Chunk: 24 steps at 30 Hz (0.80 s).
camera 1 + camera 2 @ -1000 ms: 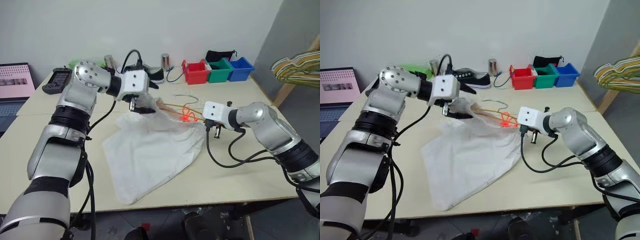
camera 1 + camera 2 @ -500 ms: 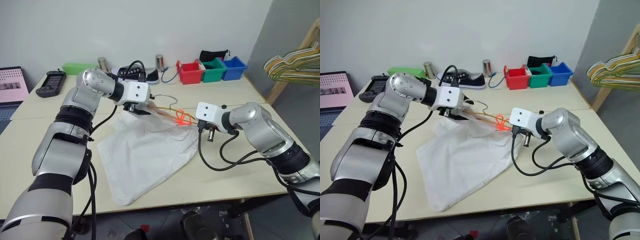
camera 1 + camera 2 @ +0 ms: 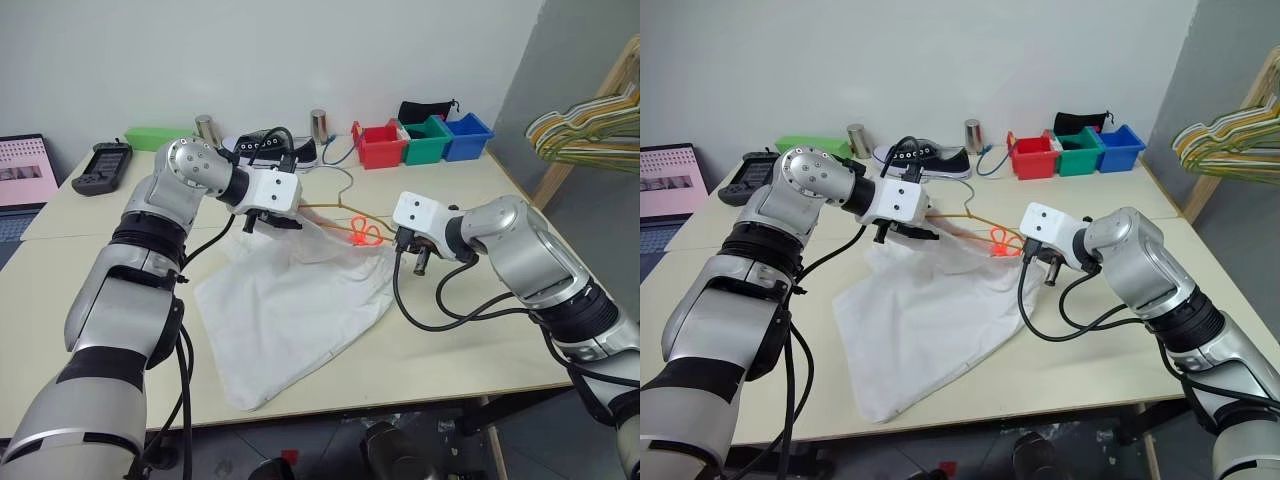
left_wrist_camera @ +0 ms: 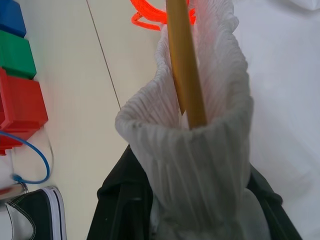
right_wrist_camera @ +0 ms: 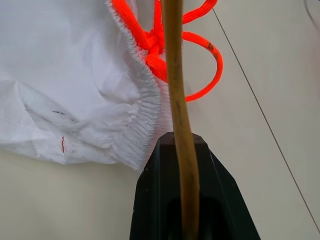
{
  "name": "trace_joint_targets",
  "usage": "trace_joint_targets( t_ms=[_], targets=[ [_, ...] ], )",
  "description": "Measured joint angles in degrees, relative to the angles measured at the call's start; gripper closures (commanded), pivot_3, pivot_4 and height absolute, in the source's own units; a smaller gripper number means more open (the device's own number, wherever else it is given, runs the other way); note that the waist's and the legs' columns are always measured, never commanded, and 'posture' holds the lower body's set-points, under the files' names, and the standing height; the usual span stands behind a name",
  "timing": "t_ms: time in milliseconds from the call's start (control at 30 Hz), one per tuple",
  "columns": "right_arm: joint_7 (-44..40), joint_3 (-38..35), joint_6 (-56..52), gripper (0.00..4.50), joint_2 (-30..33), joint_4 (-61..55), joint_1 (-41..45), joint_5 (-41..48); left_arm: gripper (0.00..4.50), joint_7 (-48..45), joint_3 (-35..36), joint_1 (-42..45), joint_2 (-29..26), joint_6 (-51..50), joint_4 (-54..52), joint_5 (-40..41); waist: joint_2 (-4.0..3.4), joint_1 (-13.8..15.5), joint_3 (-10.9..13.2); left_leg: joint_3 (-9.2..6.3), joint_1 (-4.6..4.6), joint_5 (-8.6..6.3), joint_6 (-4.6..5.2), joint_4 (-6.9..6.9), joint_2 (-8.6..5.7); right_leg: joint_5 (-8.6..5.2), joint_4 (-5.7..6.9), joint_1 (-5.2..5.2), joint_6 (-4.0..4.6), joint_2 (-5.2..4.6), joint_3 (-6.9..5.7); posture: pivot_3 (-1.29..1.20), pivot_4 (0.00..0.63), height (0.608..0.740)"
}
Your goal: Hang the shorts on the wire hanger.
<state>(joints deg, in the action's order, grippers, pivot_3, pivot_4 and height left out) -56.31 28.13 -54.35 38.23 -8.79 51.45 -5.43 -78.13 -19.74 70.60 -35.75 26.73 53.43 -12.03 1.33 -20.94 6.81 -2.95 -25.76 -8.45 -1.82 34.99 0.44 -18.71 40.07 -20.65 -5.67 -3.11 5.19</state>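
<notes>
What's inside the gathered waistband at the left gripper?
The wire hanger runs through the bunched waistband of the shorts, which the left gripper pinches. How far the wire continues under the fabric is covered.

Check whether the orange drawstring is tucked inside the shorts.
No. The drawstring lies looped on the table outside the shorts, beside the waistband, with the hanger crossing over it.

Lay spread over the pale table (image 3: pixel 1110 330), white shorts (image 3: pixel 930 310), waistband lifted at the far edge by left gripper (image 3: pixel 902 232). Ran along that waistband, wire hanger (image 3: pixel 962 214), far end at right gripper (image 3: pixel 1043 262). Showed between both grippers, orange drawstring (image 3: pixel 1002 240).
</notes>
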Motion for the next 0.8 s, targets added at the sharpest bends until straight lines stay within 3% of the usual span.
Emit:
trace_joint_targets(
  t_ms=[133,333,600,733,800],
  targets=[
    [-0.04,-1.66,0.77,3.19,-0.26,-0.59,0.52,0.21,3.36,0.16,0.00,-0.03,1.22,-0.22,-0.02,-0.19,0.00,-0.09,0.00,-0.03,0.00,0.01,0.00,0.04,0.00,0.00,0.06,0.00,0.00,-0.03,-0.01,-0.30,0.009,0.740],
    [-0.93,-2.69,2.51,1.93,0.93,-1.54,1.30,0.95,3.36,0.69,0.49,-0.68,1.20,-1.23,-1.72,0.49,0.05,-0.89,-0.04,-0.09,0.00,0.02,0.00,0.08,0.00,0.00,0.09,0.04,0.00,-0.04,-0.07,-0.30,0.008,0.740],
    [-5.88,-5.26,3.92,0.04,7.93,-4.02,1.09,5.37,3.36,1.99,1.21,-3.27,0.87,-1.79,-7.26,2.96,0.04,-1.34,-0.04,-0.10,0.02,0.03,-0.01,0.10,0.03,0.00,0.12,0.07,0.00,-0.07,-0.09,-0.30,0.019,0.740],
    [-5.63,-6.31,4.12,0.04,8.27,-2.54,1.51,6.79,3.36,2.15,1.35,-5.94,0.24,-3.95,-11.60,4.76,0.04,-1.78,-0.04,-0.05,0.12,0.05,-0.01,0.12,0.02,0.00,0.25,0.11,0.00,-0.06,-0.03,-0.30,0.023,0.740],
    [-2.71,-7.96,3.92,0.04,8.30,1.45,1.75,6.11,3.36,1.93,1.56,-7.93,-2.87,-5.98,-12.85,4.60,0.04,-2.55,-0.04,-0.01,0.32,0.08,-0.01,0.11,0.01,0.00,0.38,0.20,0.00,-0.06,0.04,-0.30,0.023,0.740]
  ],
)
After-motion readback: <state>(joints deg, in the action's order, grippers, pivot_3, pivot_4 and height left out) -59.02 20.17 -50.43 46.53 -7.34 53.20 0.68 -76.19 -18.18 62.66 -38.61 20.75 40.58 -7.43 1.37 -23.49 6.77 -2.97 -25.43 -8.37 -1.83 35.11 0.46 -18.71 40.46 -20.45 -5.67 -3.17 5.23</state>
